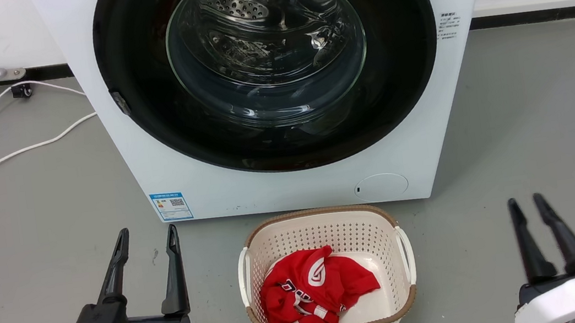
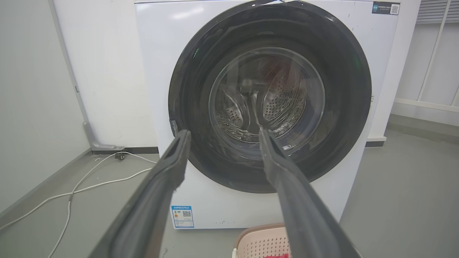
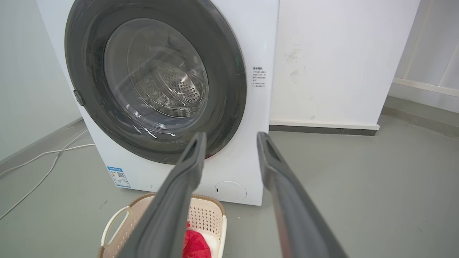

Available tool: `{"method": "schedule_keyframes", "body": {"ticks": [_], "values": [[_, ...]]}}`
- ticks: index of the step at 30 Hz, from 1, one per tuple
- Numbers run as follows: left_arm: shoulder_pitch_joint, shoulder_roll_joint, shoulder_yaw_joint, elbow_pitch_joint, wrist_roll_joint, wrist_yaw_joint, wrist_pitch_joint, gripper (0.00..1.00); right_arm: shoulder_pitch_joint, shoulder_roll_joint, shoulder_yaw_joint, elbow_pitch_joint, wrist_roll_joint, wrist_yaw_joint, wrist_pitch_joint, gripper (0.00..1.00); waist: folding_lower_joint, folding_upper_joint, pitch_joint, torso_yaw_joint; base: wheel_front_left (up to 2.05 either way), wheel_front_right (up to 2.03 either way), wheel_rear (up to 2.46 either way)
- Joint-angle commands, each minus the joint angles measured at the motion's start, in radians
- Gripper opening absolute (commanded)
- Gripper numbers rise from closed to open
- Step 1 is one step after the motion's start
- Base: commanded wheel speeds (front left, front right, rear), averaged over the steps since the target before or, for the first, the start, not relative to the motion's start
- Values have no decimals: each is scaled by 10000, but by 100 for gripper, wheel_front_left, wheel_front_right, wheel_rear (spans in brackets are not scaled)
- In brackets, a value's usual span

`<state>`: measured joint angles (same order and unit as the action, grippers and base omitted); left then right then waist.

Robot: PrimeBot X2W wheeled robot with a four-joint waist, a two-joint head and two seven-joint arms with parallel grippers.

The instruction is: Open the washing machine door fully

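The washing machine door [image 1: 140, 53], a glossy black disc with a clear glass bowl in the middle, lies flat against the front of the white washing machine [image 1: 279, 185]. A small latch tab [image 1: 120, 103] sits on its left rim. The same door [image 2: 333, 118] faces the left wrist view, and the door [image 3: 226, 82] appears again in the right wrist view. My left gripper [image 1: 146, 238] hangs open low at the left, well short of the machine. At the lower right my right gripper [image 1: 526, 203] is open too. Both hold nothing.
A cream laundry basket [image 1: 323, 223] with a red garment [image 1: 312, 289] stands on the grey floor directly before the machine, between my arms. White cables [image 1: 9, 156] trail over the floor at the left. A white wall [image 3: 340, 61] rises to the right of the machine.
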<state>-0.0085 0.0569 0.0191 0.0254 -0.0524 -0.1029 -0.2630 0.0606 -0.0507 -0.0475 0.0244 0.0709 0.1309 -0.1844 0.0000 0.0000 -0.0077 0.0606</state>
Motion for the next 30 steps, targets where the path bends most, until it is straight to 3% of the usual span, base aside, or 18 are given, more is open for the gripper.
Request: {"method": "schedule_keyframes", "body": {"ticks": [1, 5, 7, 13, 18, 21, 25, 30], "values": [[43, -14, 39, 2, 73, -15, -26, 100, -62, 9, 19, 25, 56, -3, -21, 0, 0, 0, 4, -2, 0, 0, 0], [43, -30, 74, 2, 150, -11, -26, 100, -103, 9, 54, 110, 503, -3, -103, 0, 0, 0, 15, -11, 0, 0, 0], [42, -37, 83, 4, 159, -16, -26, 100, -136, 9, 110, 281, 1509, -3, -186, 0, 0, 0, 15, -14, 0, 0, 0], [81, -45, 115, -23, 191, 4, -26, 100, -434, 11, 552, 898, 6108, -3, -645, 0, 0, 0, 5, -21, 0, 0, 0], [84, -53, 210, -52, 138, 33, -26, 100, -973, 9, 951, 978, 10875, -2, -797, 0, 0, 0, 52, -90, 0, 0, 0], [58, -56, 290, -75, 115, 40, -26, 100, -1470, 6, 788, 957, 13089, -2, -803, 0, 0, 0, 115, -160, 0, 0, 0], [-31, -59, 413, -126, 60, 29, -26, 100, -2462, 9, 440, 1377, 14600, -3, -802, 0, 0, 0, 263, -260, 0, 0, 0], [-218, -61, 545, -221, -2, -10, -26, 100, -4275, -309, 40, 2496, 15390, -2, -372, 0, 0, 0, 561, -363, 0, 0, 0]]}}
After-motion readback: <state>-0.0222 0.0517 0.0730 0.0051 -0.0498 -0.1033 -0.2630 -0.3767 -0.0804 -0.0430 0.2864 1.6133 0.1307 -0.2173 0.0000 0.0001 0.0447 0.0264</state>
